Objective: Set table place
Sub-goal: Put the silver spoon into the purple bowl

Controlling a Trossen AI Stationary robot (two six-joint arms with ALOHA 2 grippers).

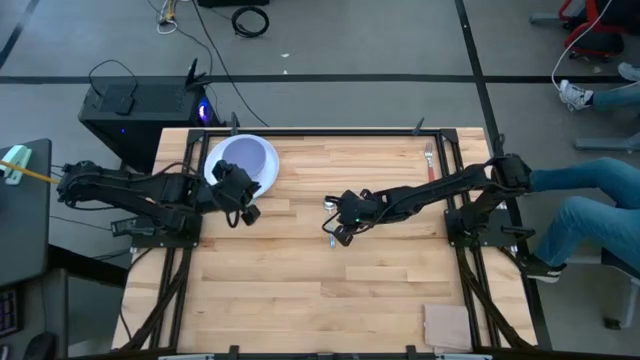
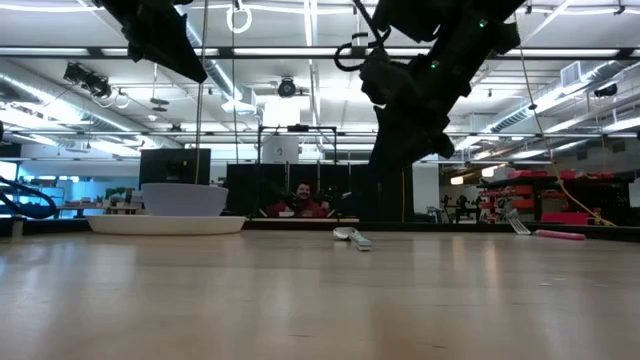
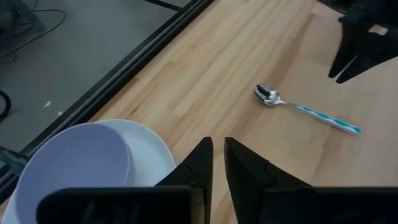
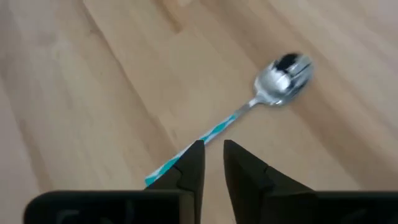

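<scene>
A table setting half made: the bowl [image 1: 247, 160] sits on the plate [image 1: 212, 172] at the upper left of the overhead frame, while the spoon [image 1: 331, 236] lies loose on bare wood near the centre and the fork [image 1: 430, 160] waits by the rail at the upper right, well apart from the plate. Both utensils, by the look of it, have yet to be brought alongside.

The right gripper [image 1: 339, 228] hangs just above the spoon's teal-striped handle, fingers drawn nearly together with only a slit between them and nothing held. The left gripper [image 1: 243, 202] hovers just beside the plate's rim, its fingers likewise close together and empty.

The table [image 1: 300, 290] is light wood planking, mostly bare toward the lower part of the overhead frame, with a tan pad [image 1: 446, 325] at the lower right corner.

Beyond the far edge lies grey floor with cables and a dark computer case [image 1: 130, 110]; a seated person's legs [image 1: 580, 215] show at the right. At table level, a person [image 2: 300, 200] sits in a lit workshop behind.
</scene>
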